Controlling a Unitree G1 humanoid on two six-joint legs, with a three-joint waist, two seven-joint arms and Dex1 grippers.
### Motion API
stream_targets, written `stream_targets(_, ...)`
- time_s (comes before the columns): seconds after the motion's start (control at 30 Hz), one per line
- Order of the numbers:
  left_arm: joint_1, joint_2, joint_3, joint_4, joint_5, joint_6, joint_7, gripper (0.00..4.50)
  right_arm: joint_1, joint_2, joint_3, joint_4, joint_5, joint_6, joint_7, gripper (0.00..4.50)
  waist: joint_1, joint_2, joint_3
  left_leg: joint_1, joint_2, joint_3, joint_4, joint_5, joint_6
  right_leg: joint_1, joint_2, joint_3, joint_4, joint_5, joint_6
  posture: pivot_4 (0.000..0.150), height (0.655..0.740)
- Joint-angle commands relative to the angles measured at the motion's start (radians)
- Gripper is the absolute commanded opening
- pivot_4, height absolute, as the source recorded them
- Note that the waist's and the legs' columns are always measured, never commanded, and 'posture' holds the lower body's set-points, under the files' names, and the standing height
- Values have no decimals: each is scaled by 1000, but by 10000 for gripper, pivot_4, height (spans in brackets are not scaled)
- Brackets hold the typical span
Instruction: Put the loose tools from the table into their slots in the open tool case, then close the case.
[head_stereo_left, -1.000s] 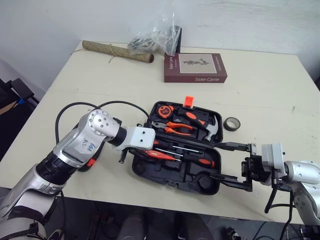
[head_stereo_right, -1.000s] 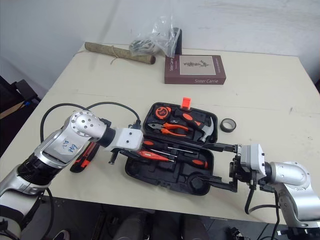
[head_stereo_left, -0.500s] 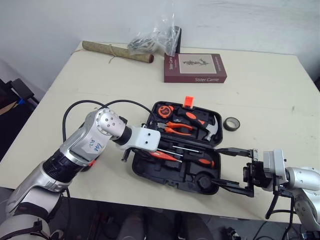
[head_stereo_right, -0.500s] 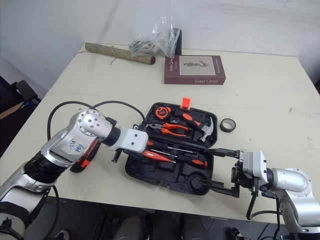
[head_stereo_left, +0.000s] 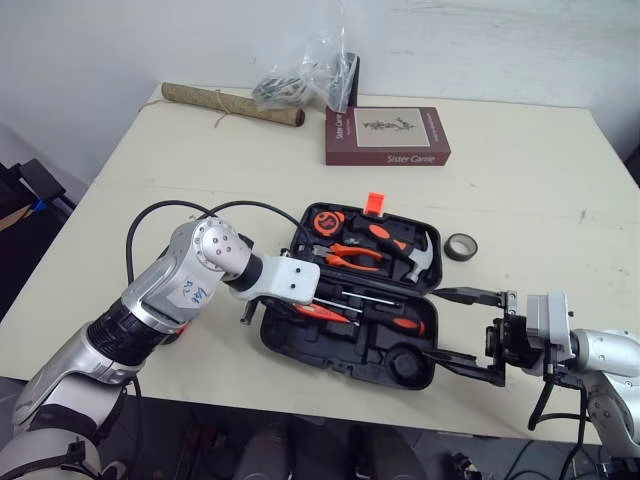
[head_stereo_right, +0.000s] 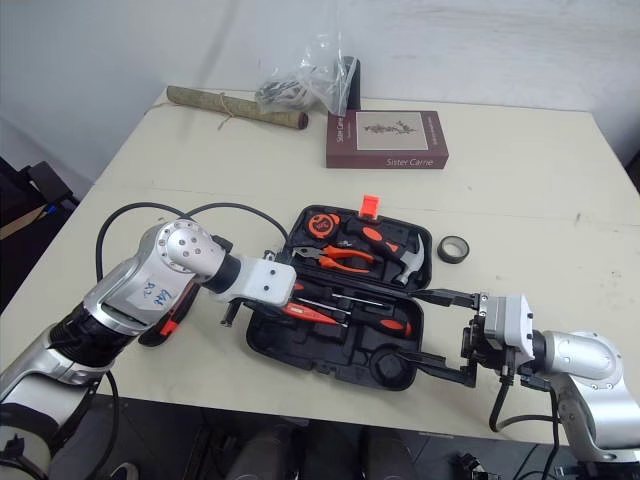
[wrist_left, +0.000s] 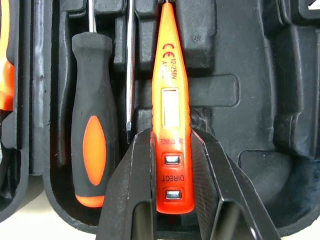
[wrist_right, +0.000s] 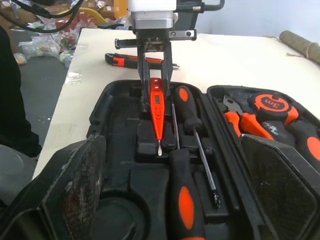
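Your left gripper (wrist_left: 171, 145) clamped the voltage tester (wrist_left: 170, 85) by its button end over the tool case (head_stereo_left: 330, 350) front half, tip pointing 4 o'clock, axis 10-to-4. Right gripper (head_stereo_left: 437, 322) sat spread apart at the case's 4 o'clock.

Both arms are chunky silver shells. Left arm (head_stereo_left: 140, 312) has a round elbow cap (head_stereo_left: 207, 244) dotted with screws, blue handwritten scribble (head_stereo_left: 188, 290) on the forearm, a black cable (head_stereo_left: 170, 204) looping off it, white wrist block (head_stereo_left: 291, 278). Right arm (head_stereo_left: 612, 352) ends in long skinny black fingers (head_stereo_left: 470, 296).
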Motion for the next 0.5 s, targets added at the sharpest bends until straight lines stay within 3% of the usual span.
stream_targets(0.03,-31,26,59,-43,-48,-4,-49,20898,-7,-5,-8,-5,4,-9,14,45000,0,0,0,0,0,0,0,0,0,0,0,0,0,0,0,1500,7400)
stream_targets(0.23,-51,88,142,-133,-134,68,-104,20898,-43,-18,-12,59,-1,-18,60,45000,-1,0,0,0,0,0,0,0,0,0,0,0,0,0,0,1500,7400)
stream_targets(0.33,38,34,256,-103,-217,-5,-23,20898,-44,-15,-10,70,-3,-21,71,45000,-2,0,0,0,0,0,0,0,0,0,0,0,1,0,0,1500,7400)
stream_targets(0.43,135,-40,343,-51,-270,-56,67,12365,-38,-5,-9,75,-5,-23,73,45000,-1,0,0,0,0,-1,1,0,0,0,-1,0,2,0,0,1500,7400)
stream_targets(0.5,201,-67,365,-19,-264,-109,118,3450,-31,2,-11,74,-7,-28,71,45000,-1,0,0,0,0,-1,2,0,0,0,-1,0,2,0,0,1500,7400)
